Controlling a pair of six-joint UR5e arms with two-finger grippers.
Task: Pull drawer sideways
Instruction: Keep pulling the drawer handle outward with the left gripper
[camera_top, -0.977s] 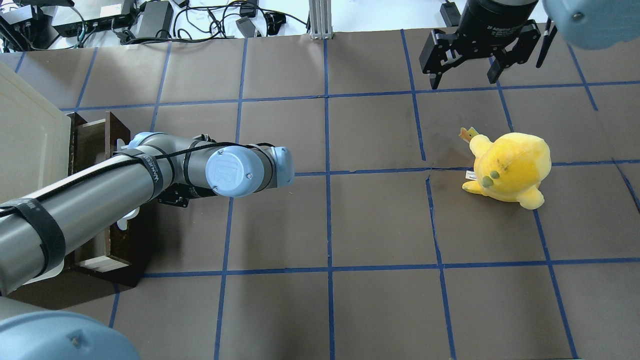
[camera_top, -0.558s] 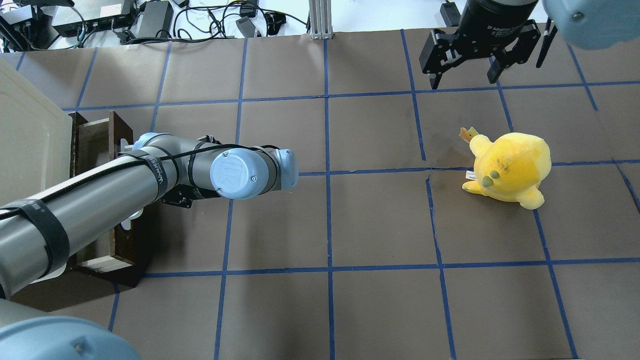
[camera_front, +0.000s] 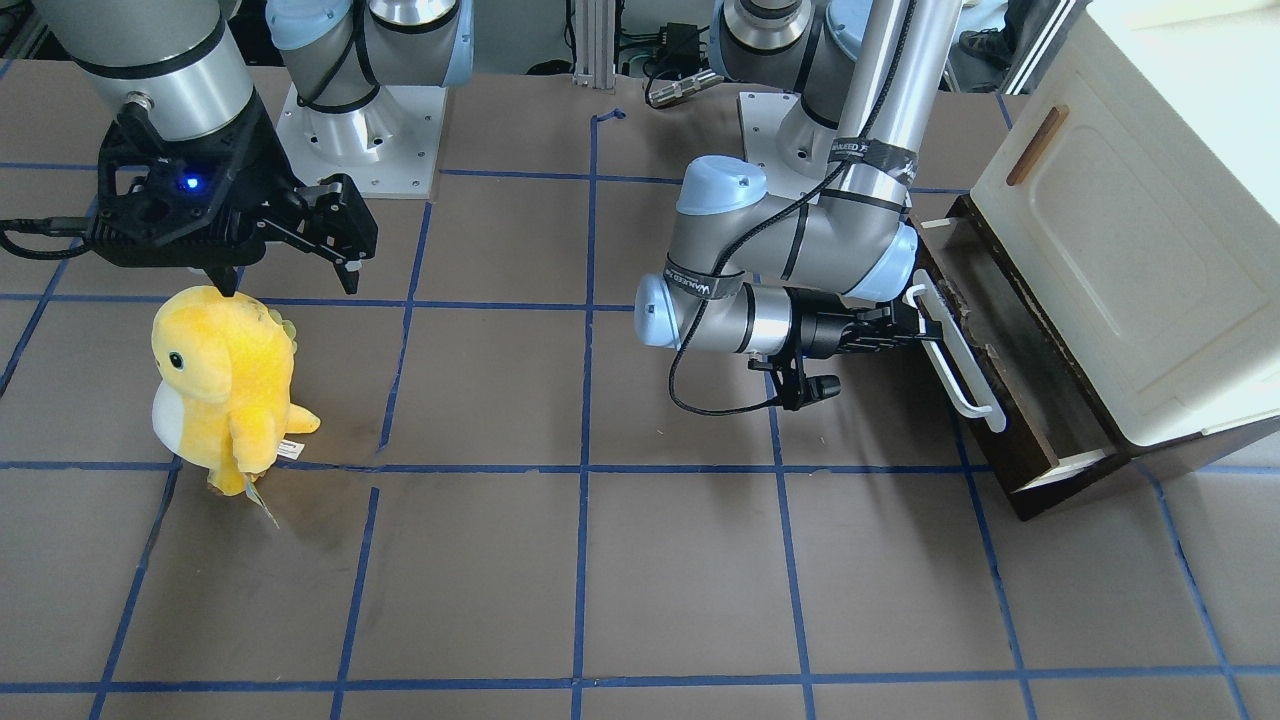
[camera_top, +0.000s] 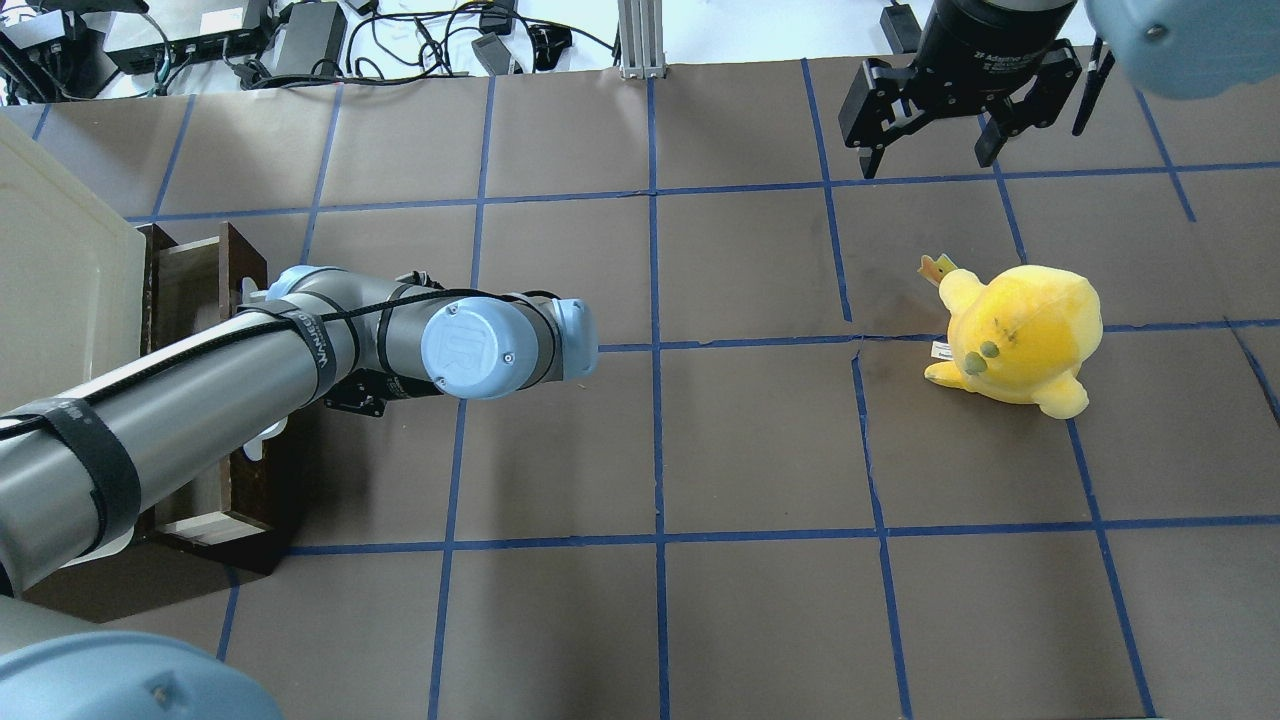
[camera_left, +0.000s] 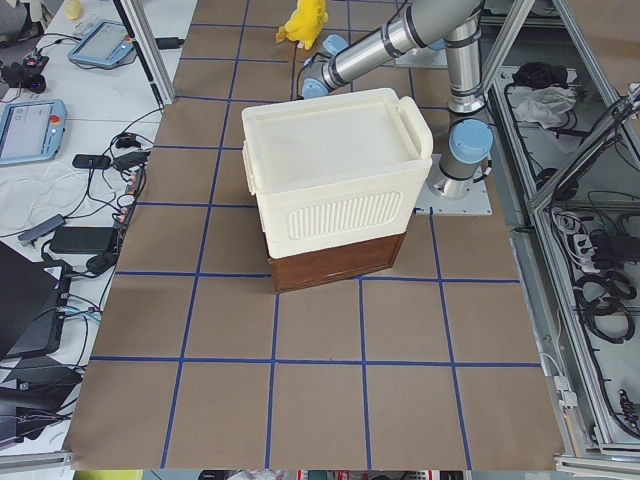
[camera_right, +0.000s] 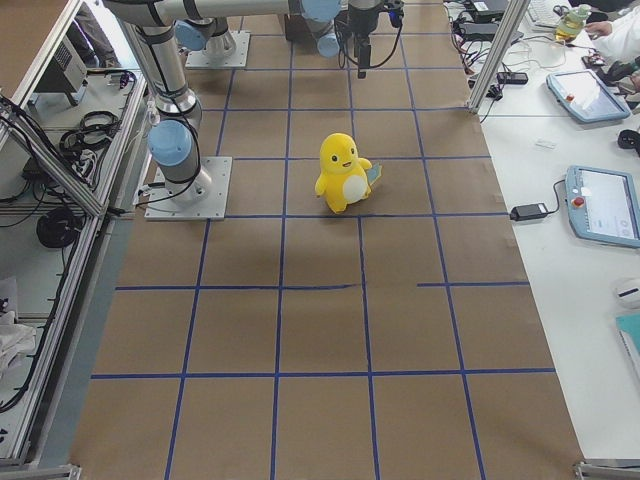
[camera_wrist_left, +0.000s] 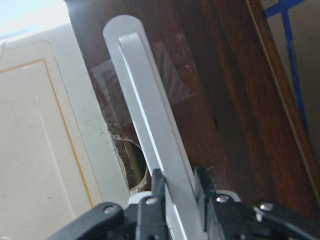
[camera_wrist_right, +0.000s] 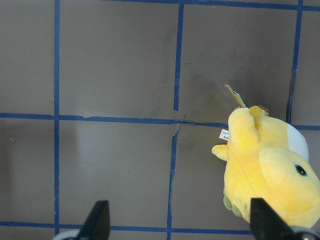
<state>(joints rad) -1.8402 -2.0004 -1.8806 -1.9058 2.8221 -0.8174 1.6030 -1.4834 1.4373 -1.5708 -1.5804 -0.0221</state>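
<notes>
The drawer (camera_front: 985, 385) has a dark brown front, a long white bar handle (camera_front: 955, 355) and pale wood sides. It stands part way out of the base under the cream-white cabinet (camera_front: 1130, 260). It also shows at the left in the overhead view (camera_top: 245, 470). My left gripper (camera_front: 915, 325) is shut on the white handle (camera_wrist_left: 150, 125), one finger on each side of the bar. My right gripper (camera_top: 930, 155) is open and empty, high above the table at the far right, beyond the toy.
A yellow plush toy (camera_top: 1015, 335) stands on the right half of the brown, blue-taped table (camera_top: 760, 450). The cabinet door has a small wooden handle (camera_front: 1035, 145). Cables and power supplies (camera_top: 300, 40) lie beyond the table's far edge.
My left arm has moved a little to the right with the handle, and the drawer has come slightly further out of the cabinet base. The right arm has not moved.
</notes>
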